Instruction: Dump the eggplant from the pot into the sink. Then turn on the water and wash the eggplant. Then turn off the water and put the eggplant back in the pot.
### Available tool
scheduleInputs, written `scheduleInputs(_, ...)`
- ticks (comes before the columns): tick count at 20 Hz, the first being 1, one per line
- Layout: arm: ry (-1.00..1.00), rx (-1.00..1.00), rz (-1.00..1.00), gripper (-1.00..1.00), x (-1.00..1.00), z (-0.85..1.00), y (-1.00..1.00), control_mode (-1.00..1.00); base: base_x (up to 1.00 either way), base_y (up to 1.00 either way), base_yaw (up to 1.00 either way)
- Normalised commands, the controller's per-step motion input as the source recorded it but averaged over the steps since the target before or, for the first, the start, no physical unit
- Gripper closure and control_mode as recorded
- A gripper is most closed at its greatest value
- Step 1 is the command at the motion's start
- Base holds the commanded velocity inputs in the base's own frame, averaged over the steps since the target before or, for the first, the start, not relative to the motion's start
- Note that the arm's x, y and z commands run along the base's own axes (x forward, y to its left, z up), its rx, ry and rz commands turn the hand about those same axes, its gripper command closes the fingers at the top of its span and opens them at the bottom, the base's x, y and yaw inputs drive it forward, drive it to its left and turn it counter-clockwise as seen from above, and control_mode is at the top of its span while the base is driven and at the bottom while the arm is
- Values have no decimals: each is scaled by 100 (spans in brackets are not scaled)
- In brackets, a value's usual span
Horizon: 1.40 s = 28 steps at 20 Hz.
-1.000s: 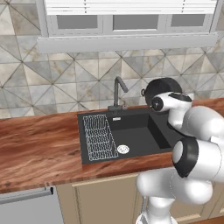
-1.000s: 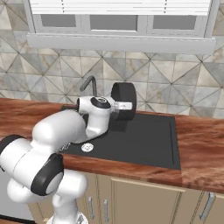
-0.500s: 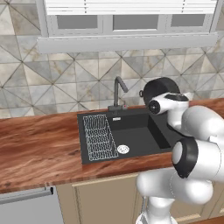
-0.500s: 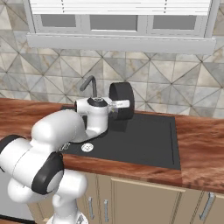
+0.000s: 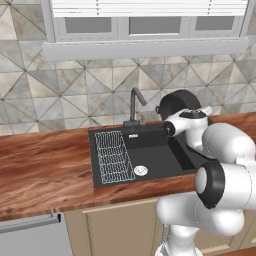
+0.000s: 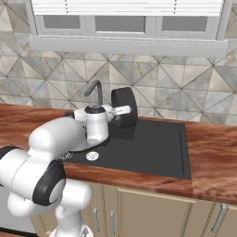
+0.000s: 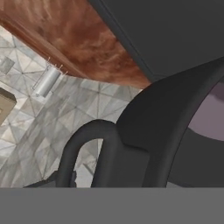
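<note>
Pot tipped on edge above sink.

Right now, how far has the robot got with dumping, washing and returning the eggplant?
Early stage. In hand: the pot is lifted and tipped on its side at the back of the sink, on the end of the arm. Whether the eggplant has dropped out yet cannot be told; none is visible in the basin. Still left: no water runs from the faucet, so washing, shutting off, and putting the eggplant back all remain.
</note>
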Motion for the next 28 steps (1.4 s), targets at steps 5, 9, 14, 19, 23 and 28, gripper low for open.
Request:
scheduleInputs(5, -3, -13, 0, 100, 1, 0, 12, -100, 0, 0, 0)
scheduleInputs(9, -6, -15, 0, 100, 1, 0, 5, -100, 0, 0, 0)
scheduleInputs(14, -9, -15, 0, 100, 0, 0, 3, -100, 0, 0, 0)
scheduleInputs(19, -6, -10, 0, 100, 0, 0, 6, -100, 0, 0, 0)
scheduleInputs(23, -2, -7, 0, 100, -3, 0, 8, -100, 0, 0, 0)
scheduleInputs(28, 0, -1, 0, 100, -10, 3, 12, -100, 0, 0, 0)
